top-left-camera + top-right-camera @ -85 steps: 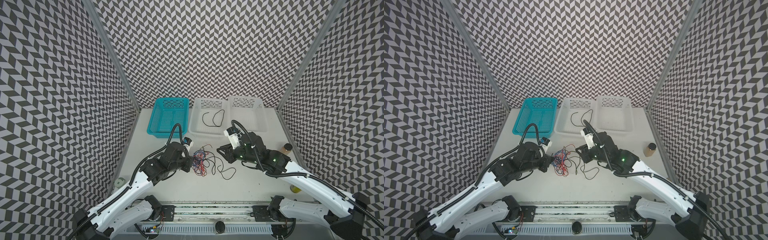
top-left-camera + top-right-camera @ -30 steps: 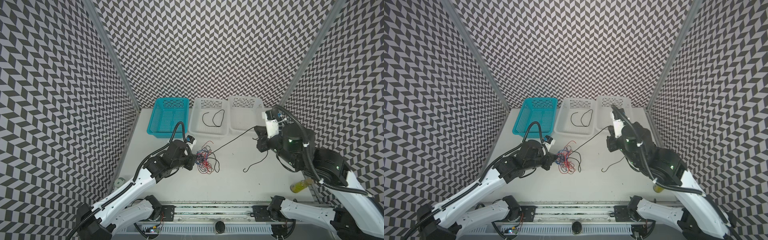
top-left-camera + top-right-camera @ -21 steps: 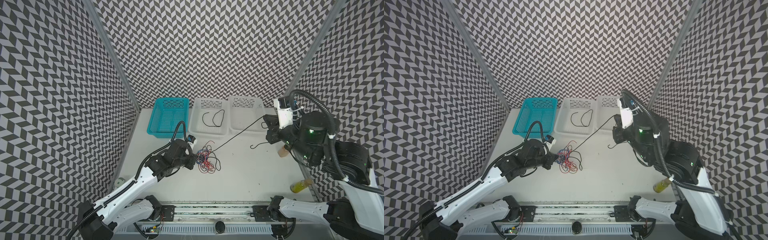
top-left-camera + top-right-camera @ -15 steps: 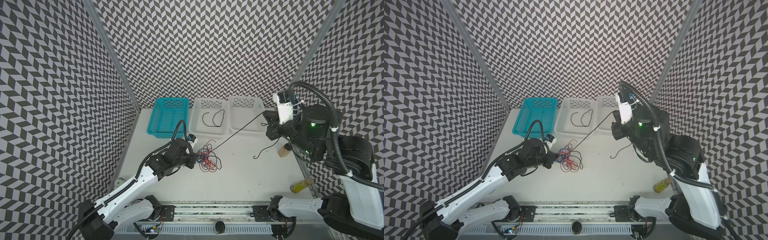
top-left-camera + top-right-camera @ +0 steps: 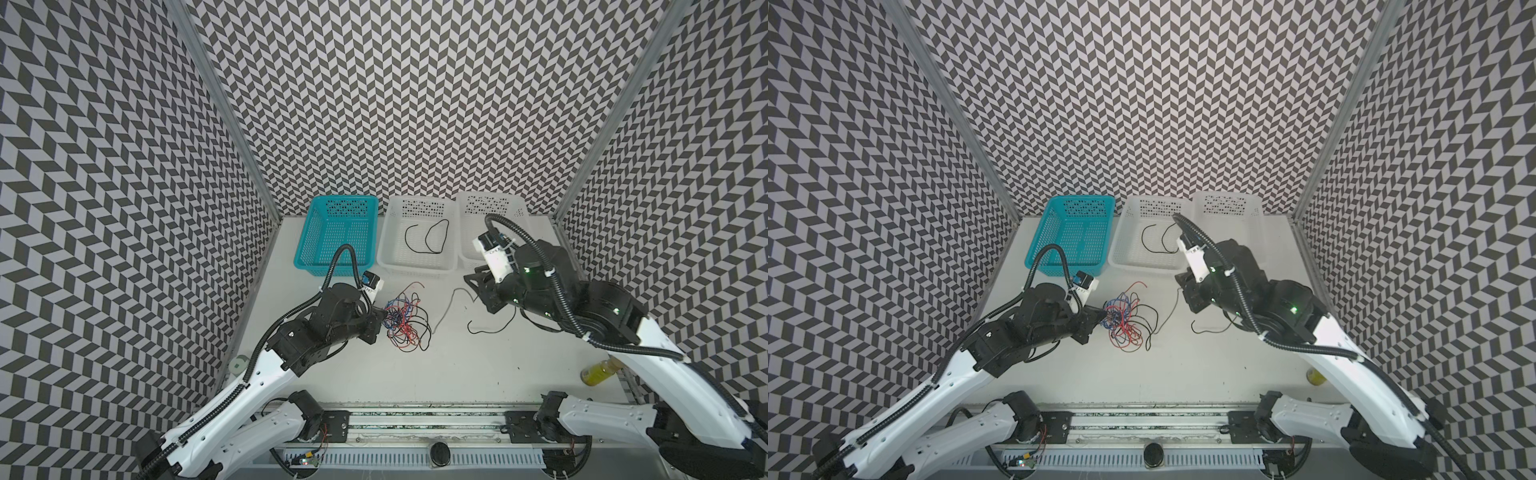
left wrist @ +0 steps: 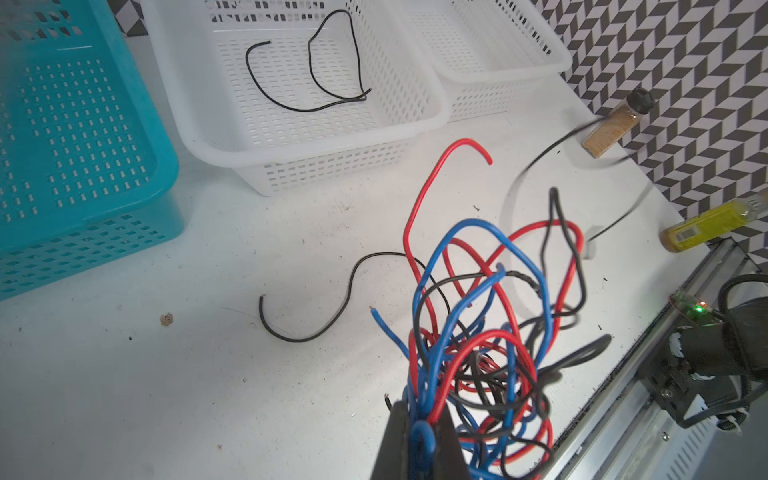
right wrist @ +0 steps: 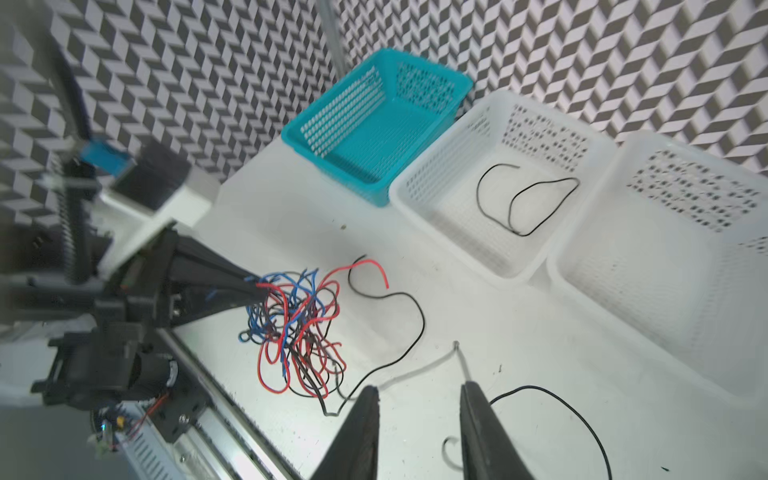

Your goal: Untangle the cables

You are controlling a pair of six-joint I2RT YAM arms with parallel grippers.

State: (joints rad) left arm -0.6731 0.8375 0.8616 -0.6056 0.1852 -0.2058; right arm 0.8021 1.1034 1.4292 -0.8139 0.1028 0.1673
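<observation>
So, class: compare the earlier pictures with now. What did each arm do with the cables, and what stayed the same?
The right gripper drew a black cable from the tangle, lifted it high to the right, then came back down toward the middle and opened, dropping it beside the tangle. The left gripper stayed shut on the tangle, which barely shifted.

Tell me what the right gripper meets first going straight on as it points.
Probably the loose black cable just beyond the open right gripper, then the table; depth is unclear.
</observation>
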